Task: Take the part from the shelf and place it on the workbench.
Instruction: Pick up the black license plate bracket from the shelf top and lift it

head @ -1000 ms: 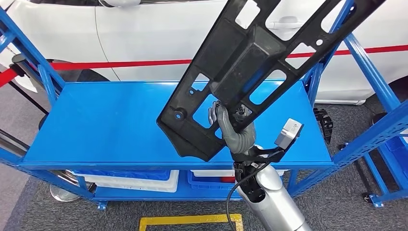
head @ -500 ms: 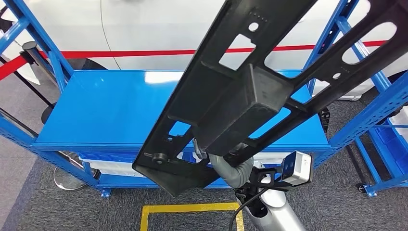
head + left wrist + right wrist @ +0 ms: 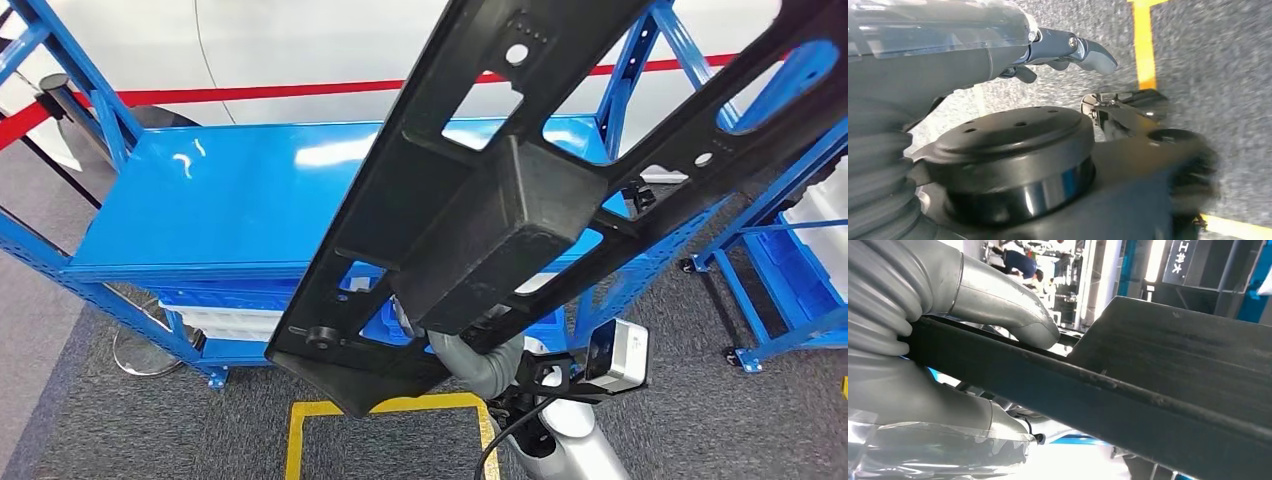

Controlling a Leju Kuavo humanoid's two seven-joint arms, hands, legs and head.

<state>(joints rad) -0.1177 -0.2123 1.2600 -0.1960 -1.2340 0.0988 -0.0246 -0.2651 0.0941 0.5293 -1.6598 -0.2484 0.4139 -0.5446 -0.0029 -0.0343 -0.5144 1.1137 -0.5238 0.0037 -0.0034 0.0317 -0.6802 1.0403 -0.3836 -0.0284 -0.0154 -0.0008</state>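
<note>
While my right hand (image 3: 478, 357) clamps the long black perforated plastic part (image 3: 520, 190) near one end and my left hand (image 3: 1068, 50) hangs empty with fingers loosely apart, I fear its raised far end snagging the blue steel shelf upright (image 3: 628, 75).

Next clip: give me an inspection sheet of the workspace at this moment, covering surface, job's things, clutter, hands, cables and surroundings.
Surface: blue shelf top, bare and glossy.
Job's things: long black part with cut-outs, lifted off the shelf, tilted.
Clutter: white trays on the lower shelf level.
Hands: right hand grips the part from below; left hand hangs over the floor, holding nothing.
Cables: black cable along the right arm.
Surroundings: white car, red barrier tape, yellow floor marking, grey carpet, second blue rack.
</note>
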